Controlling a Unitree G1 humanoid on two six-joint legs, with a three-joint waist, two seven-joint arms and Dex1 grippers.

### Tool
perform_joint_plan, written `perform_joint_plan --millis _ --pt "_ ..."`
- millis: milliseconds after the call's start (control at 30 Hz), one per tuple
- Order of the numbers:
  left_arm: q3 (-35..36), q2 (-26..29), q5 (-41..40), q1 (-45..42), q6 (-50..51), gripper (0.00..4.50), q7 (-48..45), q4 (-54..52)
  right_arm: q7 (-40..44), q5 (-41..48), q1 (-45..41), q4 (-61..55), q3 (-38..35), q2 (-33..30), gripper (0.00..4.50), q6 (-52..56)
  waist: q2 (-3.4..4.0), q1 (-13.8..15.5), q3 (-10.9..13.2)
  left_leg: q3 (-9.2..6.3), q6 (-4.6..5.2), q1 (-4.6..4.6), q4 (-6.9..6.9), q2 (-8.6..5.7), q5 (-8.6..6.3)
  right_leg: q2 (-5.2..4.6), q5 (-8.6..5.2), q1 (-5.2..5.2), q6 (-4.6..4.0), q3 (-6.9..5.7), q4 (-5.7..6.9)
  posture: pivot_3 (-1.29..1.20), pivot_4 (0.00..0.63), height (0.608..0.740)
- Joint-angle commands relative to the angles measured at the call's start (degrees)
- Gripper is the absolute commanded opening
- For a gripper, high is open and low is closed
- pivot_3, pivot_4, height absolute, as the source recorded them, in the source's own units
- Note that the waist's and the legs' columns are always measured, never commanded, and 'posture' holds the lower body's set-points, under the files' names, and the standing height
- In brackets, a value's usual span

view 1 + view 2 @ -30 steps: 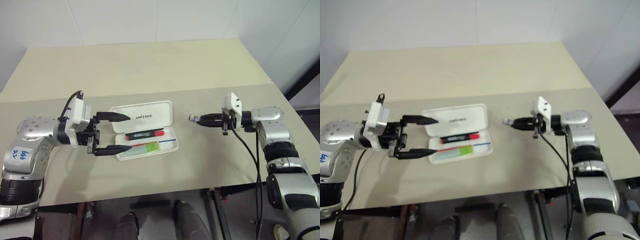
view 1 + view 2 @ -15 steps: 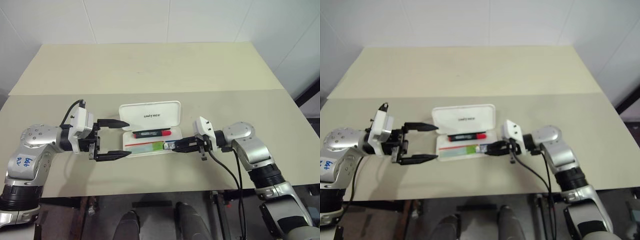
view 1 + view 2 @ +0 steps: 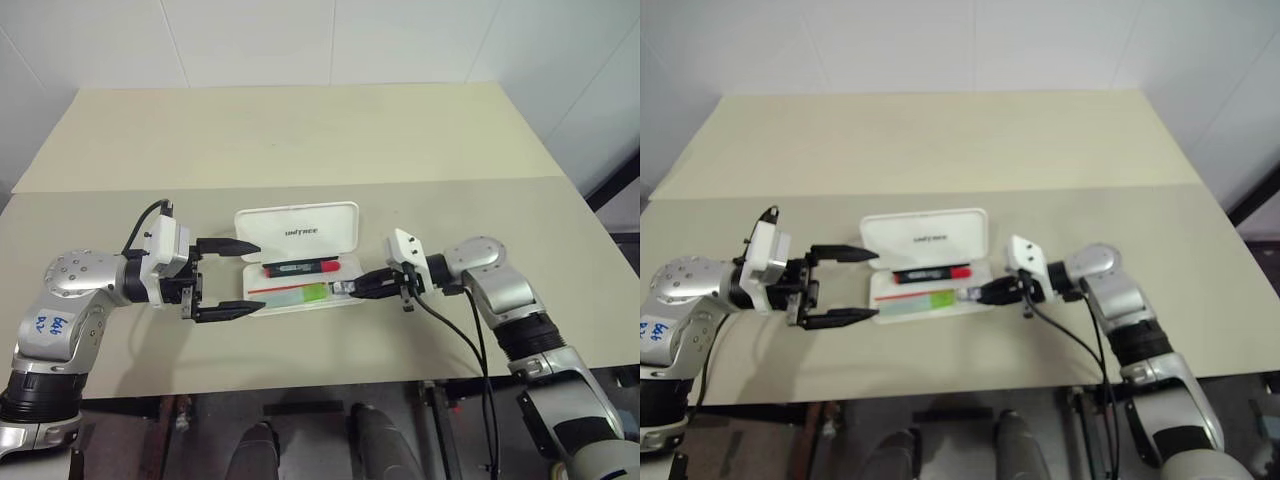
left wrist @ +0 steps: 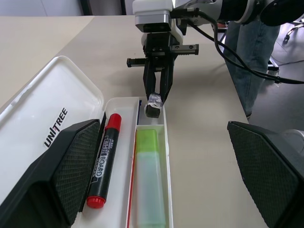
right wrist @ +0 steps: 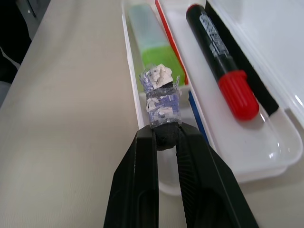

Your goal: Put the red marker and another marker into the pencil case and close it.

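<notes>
The white pencil case (image 3: 296, 232) lies open on the table with its lettered lid flat behind the tray. Inside, the red marker (image 3: 300, 267) fills the back compartment. The other marker (image 3: 295, 295), pale with a green end, lies in the front compartment. My left gripper (image 3: 258, 277) is open at the case's left end, one finger by the lid and one by the tray's front. At the tray's right end, my right gripper (image 5: 165, 135) is shut on a small grey-silver object (image 5: 160, 97), which it holds just above the tray's rim.
The beige table (image 3: 300, 140) has a seam across its middle and wide bare room behind and to both sides of the case. A black cable (image 3: 470, 340) hangs from my right wrist past the table's front edge. A person's legs in jeans (image 4: 247, 57) stand at the table's front edge.
The camera has shifted. My right gripper, holding the small grey-silver object, came in from the right to the case's right end. The left gripper and the markers kept their places.
</notes>
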Motion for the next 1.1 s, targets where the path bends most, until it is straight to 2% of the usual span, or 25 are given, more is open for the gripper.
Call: perform_joint_plan --millis 33,233,633,733,833,967,1100 --pt "0.4 -0.1 -0.2 0.0 -0.6 4.5 0.4 -2.0 0.8 -0.2 -1.8 0.3 0.3 -0.1 0.25 -1.7 0.0 -0.1 0.0 0.0 0.0 0.0 0.0 0.0 0.0 0.0 0.0 0.0 0.0 0.0 0.0 0.0 0.15 0.74" --pt "0.3 -0.2 -0.1 -0.5 -0.7 4.5 0.6 -1.8 -0.8 -1.9 -3.0 3.8 0.9 1.3 0.25 -4.5 0.0 -0.1 0.0 0.0 0.0 0.0 0.0 0.0 0.0 0.0 0.0 0.0 0.0 0.0 0.0 0.0 0.15 0.74" --pt "0.2 0.0 -0.1 -0.7 -0.5 4.5 0.8 -1.9 -1.2 -0.1 -4.0 1.1 -0.1 1.3 4.45 -3.4 0.0 -0.1 0.0 0.0 0.0 0.0 0.0 0.0 0.0 0.0 0.0 0.0 0.0 0.0 0.0 0.0 0.15 0.74" --pt "0.1 -0.1 -0.1 -1.0 -0.4 4.5 0.9 -1.6 -1.5 1.1 -4.3 -1.2 -1.0 1.1 4.45 -2.8 0.0 -0.1 0.0 0.0 0.0 0.0 0.0 0.0 0.0 0.0 0.0 0.0 0.0 0.0 0.0 0.0 0.15 0.74" --pt "0.6 0.0 0.0 -1.1 -0.1 4.5 1.6 -1.3 -1.9 6.1 -2.2 -10.1 -4.7 -0.5 4.45 0.3 0.02 0.0 0.0 0.0 0.0 -0.03 0.0 0.0 0.0 0.0 0.0 -0.03 0.0 0.0 0.01 0.0 0.15 0.74" --pt "1.6 0.5 -0.4 -0.2 -0.1 4.5 1.7 -1.3 -3.9 13.2 3.9 -20.6 -11.0 -3.3 4.45 4.7 -0.01 0.7 0.0 -0.02 0.0 -0.04 -0.07 0.01 -0.01 0.0 -0.01 -0.02 0.0 -0.03 -0.03 0.0 0.15 0.74" --pt "2.8 1.1 -0.9 0.7 0.0 4.5 1.3 -1.2 -6.5 15.6 8.3 -25.7 -14.7 -6.3 4.45 7.5 0.0 1.2 0.0 -0.01 0.0 -0.06 -0.06 0.0 -0.02 -0.01 -0.02 -0.03 0.0 -0.03 -0.11 0.0 0.15 0.74"
